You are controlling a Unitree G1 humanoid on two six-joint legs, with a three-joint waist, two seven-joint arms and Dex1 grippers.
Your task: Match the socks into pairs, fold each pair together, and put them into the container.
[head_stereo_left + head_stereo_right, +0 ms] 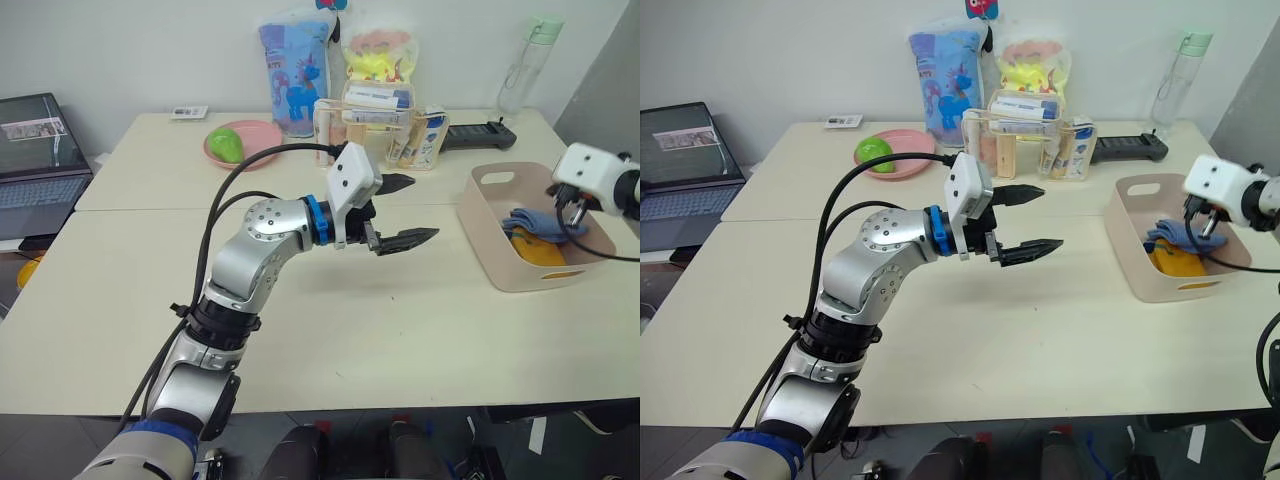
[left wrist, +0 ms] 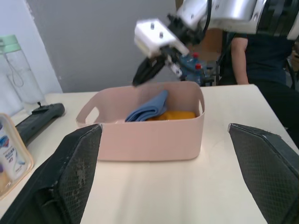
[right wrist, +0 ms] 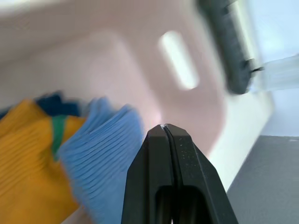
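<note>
The pale pink container (image 1: 487, 232) stands on the right side of the table. Inside it lie a folded light blue pair of socks (image 1: 533, 221) on top of a mustard yellow pair (image 1: 541, 251); a bit of navy sock (image 3: 50, 100) peeks out behind them. My right gripper (image 1: 570, 212) hangs just above the tub's right side, over the socks, shut with nothing between its fingers (image 3: 164, 140). Over the middle of the table my left gripper (image 1: 421, 208) is held open and empty, pointing toward the tub (image 2: 149, 137).
At the back stand a clear organiser of bottles (image 1: 375, 130), two snack bags (image 1: 295, 75), a round pink plate (image 1: 262, 135) with a green object, a water bottle (image 1: 528, 62) and a black device (image 1: 480, 133). A laptop (image 1: 38, 160) sits far left. A person (image 2: 261, 51) is beyond the tub.
</note>
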